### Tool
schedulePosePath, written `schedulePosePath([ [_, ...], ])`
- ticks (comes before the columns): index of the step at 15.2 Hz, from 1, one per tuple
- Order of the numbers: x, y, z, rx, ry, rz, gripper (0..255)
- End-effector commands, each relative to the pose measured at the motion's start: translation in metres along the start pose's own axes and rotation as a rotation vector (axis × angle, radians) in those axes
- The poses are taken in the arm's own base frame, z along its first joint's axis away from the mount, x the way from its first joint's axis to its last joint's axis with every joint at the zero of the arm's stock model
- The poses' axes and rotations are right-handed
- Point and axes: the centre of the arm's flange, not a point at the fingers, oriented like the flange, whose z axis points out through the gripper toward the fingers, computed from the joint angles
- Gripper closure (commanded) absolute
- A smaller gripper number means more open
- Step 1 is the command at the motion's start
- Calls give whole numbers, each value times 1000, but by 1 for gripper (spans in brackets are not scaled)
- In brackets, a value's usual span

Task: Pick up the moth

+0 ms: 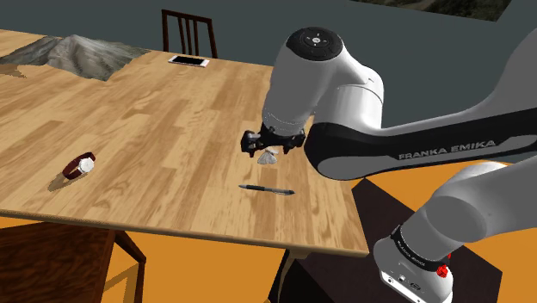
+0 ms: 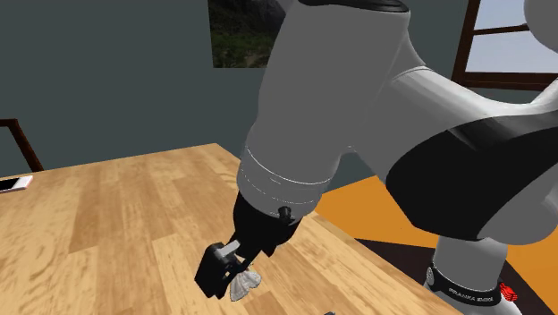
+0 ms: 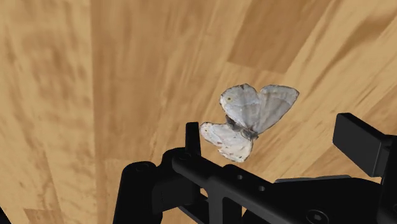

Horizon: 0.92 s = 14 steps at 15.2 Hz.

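A pale grey-white moth [image 3: 248,121] lies with spread wings on the wooden table [image 3: 95,95]. My black gripper [image 3: 273,137] hangs just over it, open. One finger [image 3: 191,137] stands close beside a wing and the other finger [image 3: 359,143] is well apart on the opposite side. Neither clasps the moth. In the shoulder view the gripper [image 1: 271,145] points down near the table's front right part, with the moth [image 1: 268,158] showing under it. The second exterior view has the gripper [image 2: 225,268] low over the table and the moth [image 2: 243,285] at its tip.
A black pen [image 1: 267,188] lies just in front of the moth. A wristwatch [image 1: 79,166] sits towards the shoulder view's left, a phone [image 1: 188,60] at the far edge by a chair [image 1: 188,33]. A grey rocky shape [image 1: 77,53] covers the far left corner.
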Motion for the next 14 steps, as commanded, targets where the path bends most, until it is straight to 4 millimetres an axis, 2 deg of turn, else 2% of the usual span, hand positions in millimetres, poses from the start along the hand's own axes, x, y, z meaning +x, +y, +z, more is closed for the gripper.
schedulePosePath([
  [1,-4,0,12,1,0,0,0],
  [4,-7,-1,20,1,0,0,0],
  [5,-7,-2,19,1,0,0,255],
  [14,-7,-1,20,1,0,0,255],
])
